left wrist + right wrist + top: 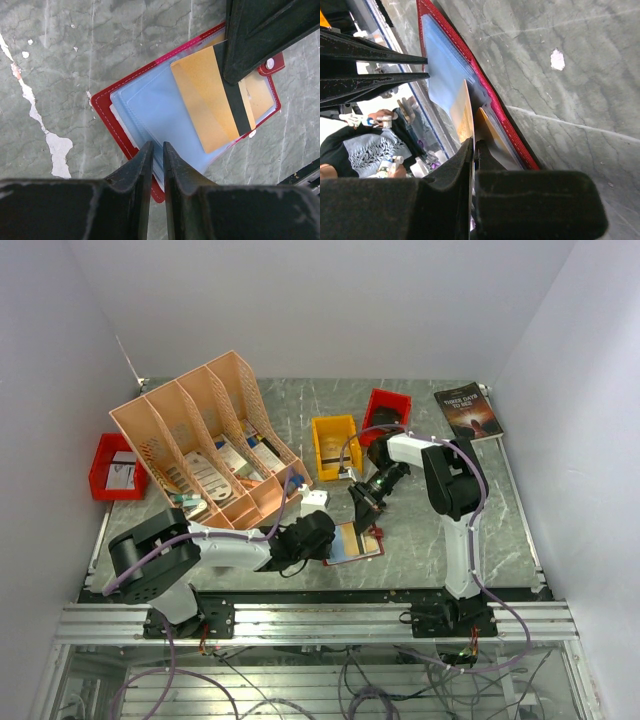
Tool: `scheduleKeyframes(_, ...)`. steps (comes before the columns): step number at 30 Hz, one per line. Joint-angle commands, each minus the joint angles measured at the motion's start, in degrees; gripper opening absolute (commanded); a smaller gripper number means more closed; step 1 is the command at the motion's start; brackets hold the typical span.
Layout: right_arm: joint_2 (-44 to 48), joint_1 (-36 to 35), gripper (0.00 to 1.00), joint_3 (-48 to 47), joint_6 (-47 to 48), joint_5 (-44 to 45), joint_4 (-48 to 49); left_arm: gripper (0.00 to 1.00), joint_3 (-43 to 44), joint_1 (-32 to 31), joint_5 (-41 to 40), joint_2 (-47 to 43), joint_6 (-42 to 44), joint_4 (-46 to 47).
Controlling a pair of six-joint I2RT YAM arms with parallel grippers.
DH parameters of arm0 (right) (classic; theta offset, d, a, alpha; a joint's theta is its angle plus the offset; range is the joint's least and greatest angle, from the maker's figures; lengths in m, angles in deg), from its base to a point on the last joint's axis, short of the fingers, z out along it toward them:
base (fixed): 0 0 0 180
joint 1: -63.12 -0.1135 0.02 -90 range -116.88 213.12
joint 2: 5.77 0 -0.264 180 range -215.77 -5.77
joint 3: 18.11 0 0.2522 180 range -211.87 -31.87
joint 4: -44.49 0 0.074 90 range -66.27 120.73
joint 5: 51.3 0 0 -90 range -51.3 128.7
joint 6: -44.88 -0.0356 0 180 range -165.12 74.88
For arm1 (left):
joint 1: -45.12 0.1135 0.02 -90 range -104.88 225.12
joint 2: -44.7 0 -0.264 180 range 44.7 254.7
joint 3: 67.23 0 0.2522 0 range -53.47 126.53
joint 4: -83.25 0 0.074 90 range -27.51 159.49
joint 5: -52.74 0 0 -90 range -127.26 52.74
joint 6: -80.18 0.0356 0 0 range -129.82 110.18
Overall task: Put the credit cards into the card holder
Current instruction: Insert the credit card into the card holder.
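Observation:
The red card holder (107, 122) lies open on the marble table, its clear bluish pockets facing up. My left gripper (157, 150) is slightly open around the near edge of those clear pocket leaves. An orange-yellow credit card (205, 105) with a black stripe lies slanted over the pockets, and my right gripper (473, 145) is shut on its end. Seen edge-on, this credit card (464, 112) stands above the card holder (495, 107). Another orange card (260, 92) sits inside a pocket by the snap stud. From above, both grippers (330, 540) (365, 510) meet at the card holder (372, 546).
A peach file organiser (210, 440) stands at the back left, with a red bin (115, 465) beside it. A yellow bin (335, 445), a second red bin (385, 410) and a dark book (468, 410) lie behind the right arm. A small white object (314, 498) sits close to the holder.

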Motion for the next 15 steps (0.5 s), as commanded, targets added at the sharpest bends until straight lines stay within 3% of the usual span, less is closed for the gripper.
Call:
scheduleKeyframes(1,-1.52,-0.38,0.00,-1.11,0.37,3.58,0.11,0.25,0.89,0.26,-1.04,1.19,0.36,-1.60)
scheduleKeyframes(15,-2.75,-1.16,0.00,-2.13,-0.66,2.51,0.02,0.25,1.33,0.24,-0.68,1.78,0.99,-1.03)
